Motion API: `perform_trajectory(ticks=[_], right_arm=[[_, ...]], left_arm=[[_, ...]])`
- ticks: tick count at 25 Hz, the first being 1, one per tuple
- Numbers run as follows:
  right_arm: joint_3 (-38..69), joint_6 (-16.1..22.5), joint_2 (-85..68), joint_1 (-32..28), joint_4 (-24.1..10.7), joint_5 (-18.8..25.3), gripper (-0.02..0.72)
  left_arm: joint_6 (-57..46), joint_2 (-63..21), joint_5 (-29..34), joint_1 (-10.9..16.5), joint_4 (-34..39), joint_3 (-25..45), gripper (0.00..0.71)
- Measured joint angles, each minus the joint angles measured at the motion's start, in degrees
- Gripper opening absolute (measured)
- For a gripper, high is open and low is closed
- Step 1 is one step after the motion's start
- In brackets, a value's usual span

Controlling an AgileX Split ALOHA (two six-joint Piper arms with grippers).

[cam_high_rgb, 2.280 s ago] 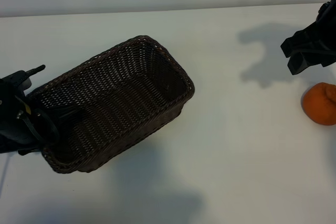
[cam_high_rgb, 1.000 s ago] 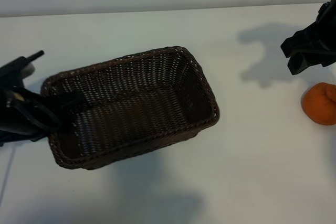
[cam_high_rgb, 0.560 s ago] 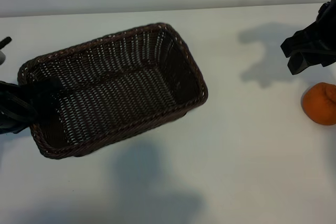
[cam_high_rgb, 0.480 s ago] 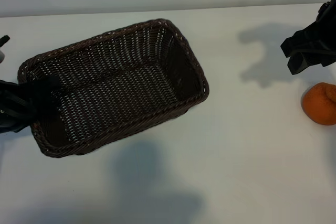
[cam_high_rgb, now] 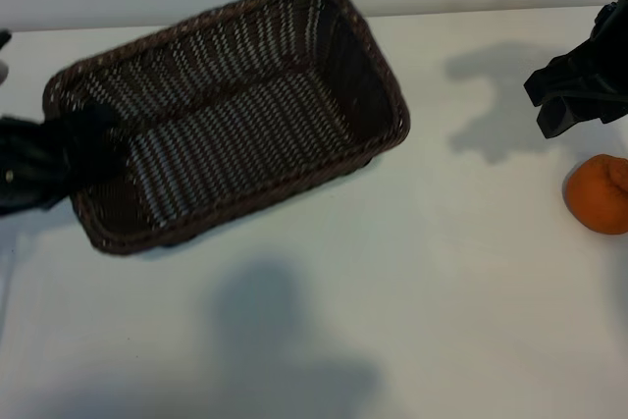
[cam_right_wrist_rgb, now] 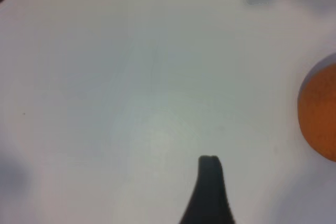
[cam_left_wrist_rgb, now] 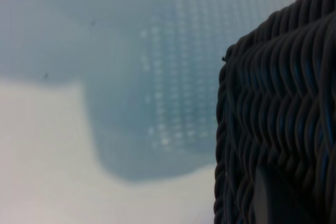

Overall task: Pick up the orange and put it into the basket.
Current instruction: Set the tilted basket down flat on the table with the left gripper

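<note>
Exterior view: left gripper [cam_high_rgb: 74, 149] pinches basket [cam_high_rgb: 378, 76] rim & lifts it, so orange [cam_high_rgb: 597, 195], far off, can go in; right gripper [cam_high_rgb: 569, 105] waits above orange, fingers apart.

The dark woven basket [cam_high_rgb: 231, 110] hangs tilted above the table, well apart from the orange [cam_high_rgb: 597, 194].

The orange [cam_high_rgb: 598, 194] runs off the right edge of the exterior view, and in the right wrist view it [cam_right_wrist_rgb: 318, 112] is again cut by the frame edge, only a curved slice showing. The right gripper [cam_high_rgb: 574, 95] is clipped by the same right edge — its fingertips can still be made out there, and its wrist view shows one dark finger [cam_right_wrist_rgb: 209, 192] alone. The left gripper [cam_high_rgb: 69, 149] merges with the dark short end of the basket [cam_high_rgb: 363, 66] — its body runs off the left edge, and the left wrist view gives only a blurred corner of weave [cam_left_wrist_rgb: 278, 124].
</note>
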Motion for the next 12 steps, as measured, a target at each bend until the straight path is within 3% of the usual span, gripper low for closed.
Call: perform_trajectory(ticks=[12], right_arm=[[0.0, 0.0, 0.0, 0.0, 0.0, 0.0, 0.556]], left_arm=[[9.4, 17.2, 12.3, -0.2, -0.6, -21.2, 0.154]])
